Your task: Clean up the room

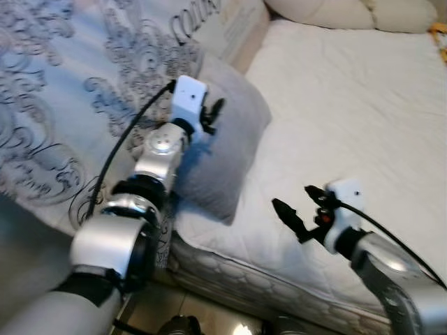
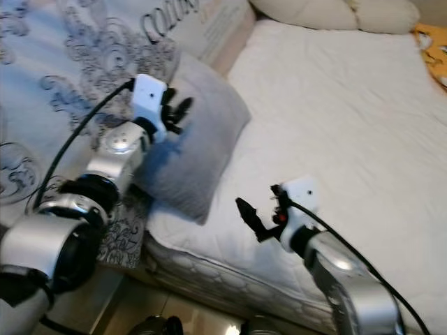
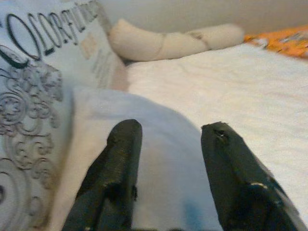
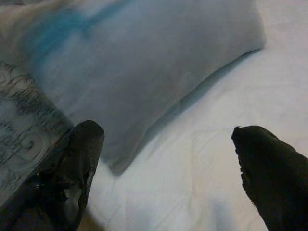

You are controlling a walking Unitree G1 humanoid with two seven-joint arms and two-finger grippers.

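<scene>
We saw the bed (image 1: 349, 105) first, its white sheet bare, and took the grey pillow (image 1: 227, 150) as our landmark: it lay at the bed's near left edge, leaning partly onto a patterned cover (image 1: 63, 84) on its left. Two cream pillows (image 2: 335, 14) sat at the head, well beyond the grey one.

Our left gripper (image 1: 211, 115) hovered over the grey pillow's top with fingers apart. We judged the step was grasping it. To do that well, we would lower onto a corner or edge, pinch the fabric fully, then lift. Our right gripper (image 1: 297, 222), fingers spread wide, waited over the sheet to the pillow's right.

The left wrist view showed printed lettering on the cover and an orange cloth (image 3: 281, 39) beyond.
</scene>
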